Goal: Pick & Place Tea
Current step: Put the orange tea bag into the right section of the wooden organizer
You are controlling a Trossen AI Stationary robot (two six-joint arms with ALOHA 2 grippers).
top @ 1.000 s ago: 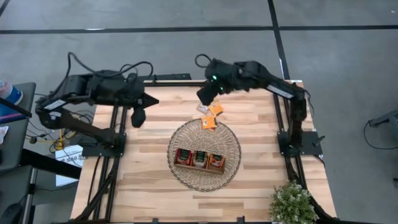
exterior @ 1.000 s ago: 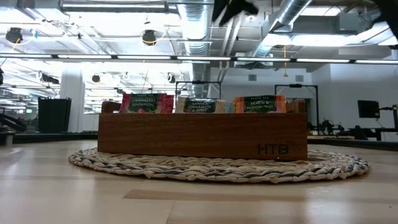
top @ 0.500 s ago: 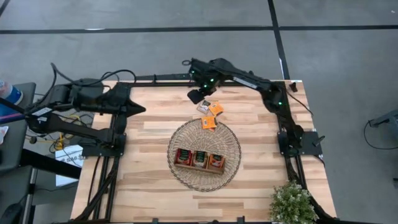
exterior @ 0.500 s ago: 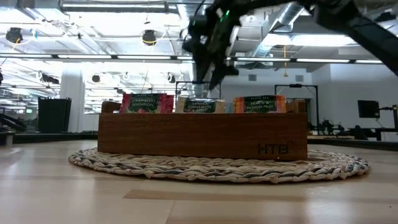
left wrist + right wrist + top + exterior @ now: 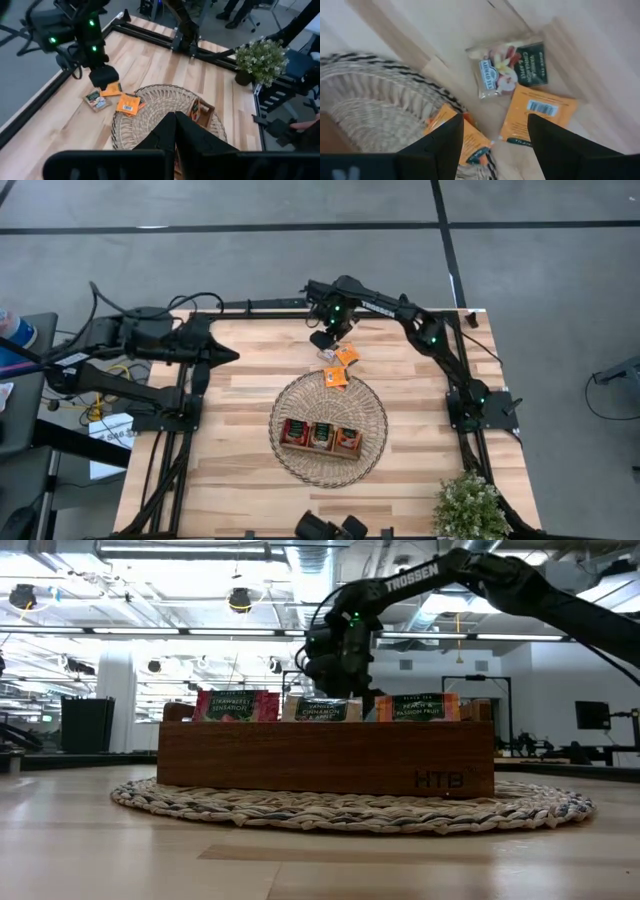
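Four loose tea sachets lie flat at the far middle of the table. A pale one [image 5: 510,67] and an orange one [image 5: 537,120] rest on the wood. Another orange one [image 5: 455,135], with a fourth sachet under it, lies partly on the rim of the round wicker basket [image 5: 372,405]. My right gripper [image 5: 495,150] hangs open just above them, pointing down and touching nothing; it also shows in the high view [image 5: 322,340]. The brown wooden tray [image 5: 321,436] sits in the basket, with red, green and orange sachets standing in its three compartments. My left gripper [image 5: 235,355] waits shut at the table's left.
A potted plant [image 5: 468,505] stands at the near right corner. A dark object [image 5: 330,528] sits at the near edge. Bare wood lies left and right of the basket. Black frame rails [image 5: 255,306] run along the table's far, left and right edges.
My right gripper has come down from high above the table to just over the loose sachets and has tipped from slanting to pointing nearly straight down. My left arm has drawn back toward the table's left edge. The sachets have not moved.
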